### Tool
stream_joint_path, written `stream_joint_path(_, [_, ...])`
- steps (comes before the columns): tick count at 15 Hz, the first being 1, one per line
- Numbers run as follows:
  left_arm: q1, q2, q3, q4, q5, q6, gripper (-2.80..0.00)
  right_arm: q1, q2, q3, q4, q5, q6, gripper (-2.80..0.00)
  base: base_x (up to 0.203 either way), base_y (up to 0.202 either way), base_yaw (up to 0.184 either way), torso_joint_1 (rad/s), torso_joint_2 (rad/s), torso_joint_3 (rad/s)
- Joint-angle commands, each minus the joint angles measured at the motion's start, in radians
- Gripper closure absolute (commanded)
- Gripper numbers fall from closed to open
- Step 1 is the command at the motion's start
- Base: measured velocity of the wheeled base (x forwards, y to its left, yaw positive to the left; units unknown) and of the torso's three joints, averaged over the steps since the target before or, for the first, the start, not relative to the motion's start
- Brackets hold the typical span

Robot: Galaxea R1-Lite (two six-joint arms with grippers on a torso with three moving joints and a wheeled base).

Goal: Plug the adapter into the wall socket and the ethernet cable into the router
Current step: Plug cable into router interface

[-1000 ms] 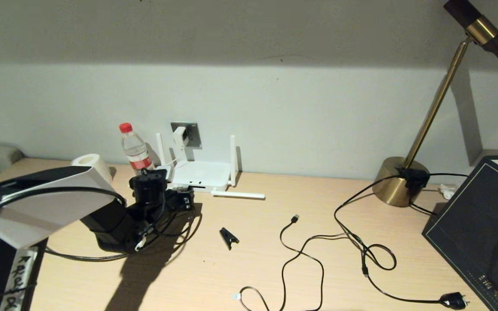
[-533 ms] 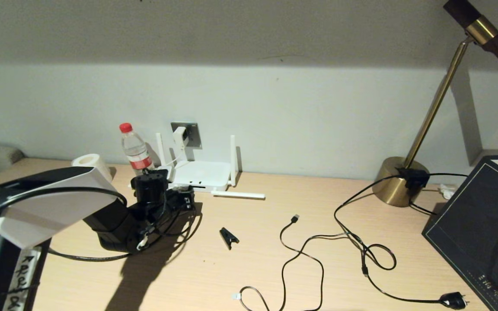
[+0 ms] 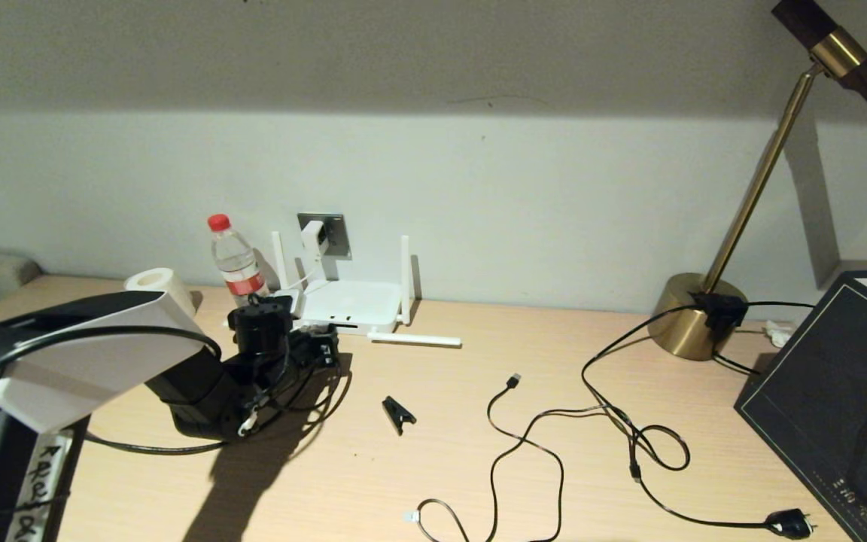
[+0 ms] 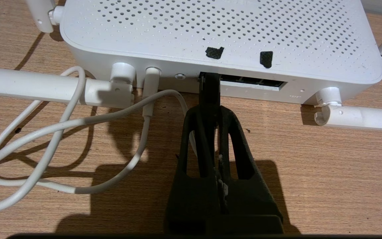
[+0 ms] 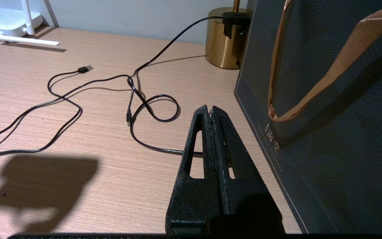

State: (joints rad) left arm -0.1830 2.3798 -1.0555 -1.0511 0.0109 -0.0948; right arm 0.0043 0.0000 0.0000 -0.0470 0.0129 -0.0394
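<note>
The left pincer (image 4: 210, 111) is clenched on the ethernet cable (image 4: 210, 88), whose tip sits at the leftmost dark port of the router (image 4: 211, 36). The adapter (image 3: 314, 235) sits in the wall socket (image 3: 336, 232) (cord trailing down). The right pincer (image 5: 211, 111) hangs clenched, empty, above the worktop (image 5: 95, 139).

Dim desk corner, pretty moody lighting

Light wood desk (image 3: 433, 452) against a plain pale wall (image 3: 554, 188), upper part in shadow; brass lamp (image 3: 693, 324) stands at the right.

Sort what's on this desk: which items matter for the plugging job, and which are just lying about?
Job: adapter in wall socket; router; ethernet cable held by left gripper at the router's ports.

Lying about: water bottle, black clip, USB cable, lamp, paper roll.
</note>
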Motion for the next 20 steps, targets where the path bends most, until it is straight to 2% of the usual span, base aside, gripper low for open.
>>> stream_joint_path(1, [0.006, 0.0, 0.0, -0.005, 0.0, -0.001, 0.0, 0.0, 0.002, 0.016, -0.001, 0.001, -0.001, 0.0, 0.0, 0.0, 0.0, 0.0, 0.0, 0.0])
stream_joint_path(17, [0.011, -0.011, -0.017, -0.003, -0.005, 0.017, 0.0, 0.0, 0.002, 0.015, -0.001, 0.001, -0.001, 0.0, 0.0, 0.0, 0.0, 0.0, 0.0, 0.0])
stream_joint_path(20, [0.011, -0.014, -0.018, 0.028, -0.005, 0.023, 0.0, 0.0, 0.002, 0.015, -0.001, 0.001, -0.001, 0.0, 0.0, 0.0, 0.0, 0.0, 0.0, 0.0])
